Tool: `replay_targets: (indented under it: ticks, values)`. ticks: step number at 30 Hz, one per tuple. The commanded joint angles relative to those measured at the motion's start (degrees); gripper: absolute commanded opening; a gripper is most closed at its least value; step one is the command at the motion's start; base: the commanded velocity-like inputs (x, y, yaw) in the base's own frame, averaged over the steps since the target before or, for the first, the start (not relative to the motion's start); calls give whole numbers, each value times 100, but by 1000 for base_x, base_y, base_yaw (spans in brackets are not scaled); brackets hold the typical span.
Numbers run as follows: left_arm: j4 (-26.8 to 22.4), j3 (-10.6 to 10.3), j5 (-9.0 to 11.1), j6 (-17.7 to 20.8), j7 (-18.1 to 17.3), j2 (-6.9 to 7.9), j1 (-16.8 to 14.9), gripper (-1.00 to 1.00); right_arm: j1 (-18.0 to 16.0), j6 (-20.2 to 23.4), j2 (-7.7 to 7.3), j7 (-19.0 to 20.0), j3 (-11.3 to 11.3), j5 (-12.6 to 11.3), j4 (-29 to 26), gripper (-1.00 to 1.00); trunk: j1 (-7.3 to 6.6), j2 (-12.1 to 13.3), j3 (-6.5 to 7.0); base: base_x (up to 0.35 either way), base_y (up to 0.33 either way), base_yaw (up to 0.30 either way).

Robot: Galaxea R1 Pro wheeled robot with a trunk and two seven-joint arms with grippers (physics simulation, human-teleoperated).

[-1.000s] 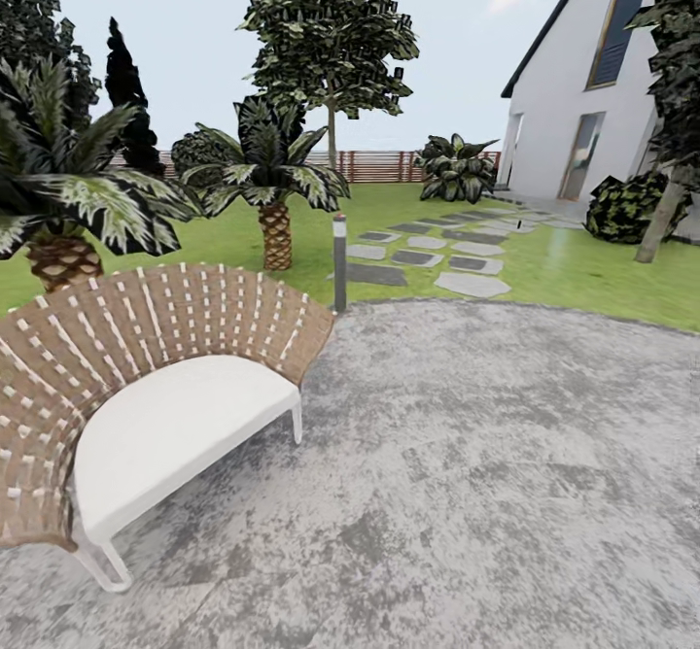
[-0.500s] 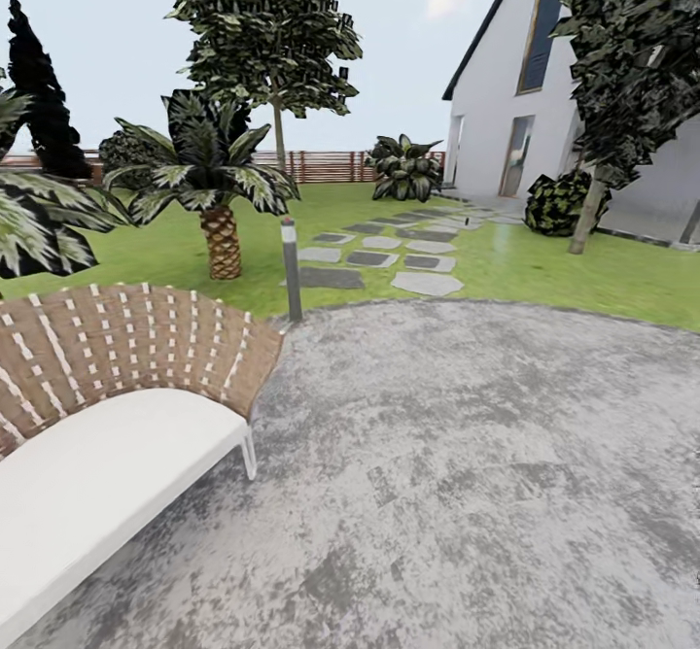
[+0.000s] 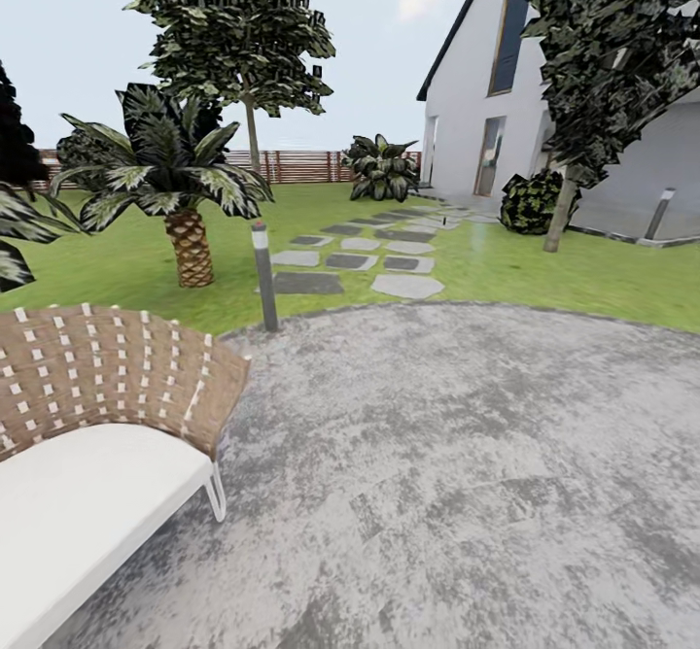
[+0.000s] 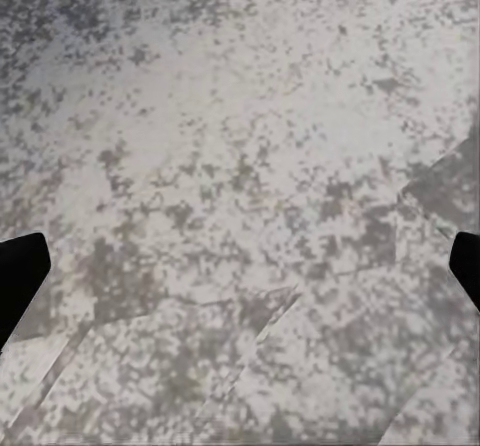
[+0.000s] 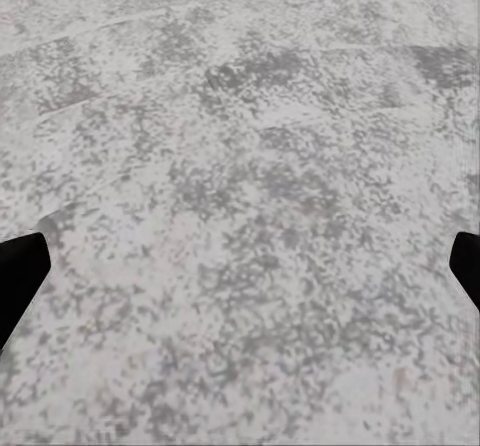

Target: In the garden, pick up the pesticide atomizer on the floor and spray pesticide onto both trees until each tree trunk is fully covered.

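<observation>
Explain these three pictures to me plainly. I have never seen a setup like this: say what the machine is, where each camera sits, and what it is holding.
These are simulator renders from a wheeled robot with two arms. The large picture comes from the camera on its head, looking over a grey stone patio toward a lawn with stepping stones, a white house and a slatted fence. A wicker chair with a white cushion stands at the near left, with a short lamp post and a palm beyond it. A taller tree stands by the house.

The two small pictures come from cameras near each arm's jaws, pointing down at the paving. The dark corners are the fingers of the left gripper and right gripper, spread wide. Nothing is held.
</observation>
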Motion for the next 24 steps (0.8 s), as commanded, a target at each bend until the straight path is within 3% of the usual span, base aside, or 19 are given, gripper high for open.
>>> replay_targets:
  ticks: [1, 19, 24]
  values:
    - [0, 0, -2, 0, 0, 0, 0, 100, 0, 0, -1, 2, 6, 2, 1, 100, 0, 0, 0, 338, 0, -3]
    - [0, 0, -4, 0, 0, 0, 0, 100, 0, 0, 0, -8, -13, 5, 3, 100, 0, 0, 0, 338, 0, -2]
    - [1, 0, -4, 0, 0, 0, 0, 100, 0, 0, 0, -11, -15, 5, 3, 100, 0, 0, 12, 338, 0, -188]
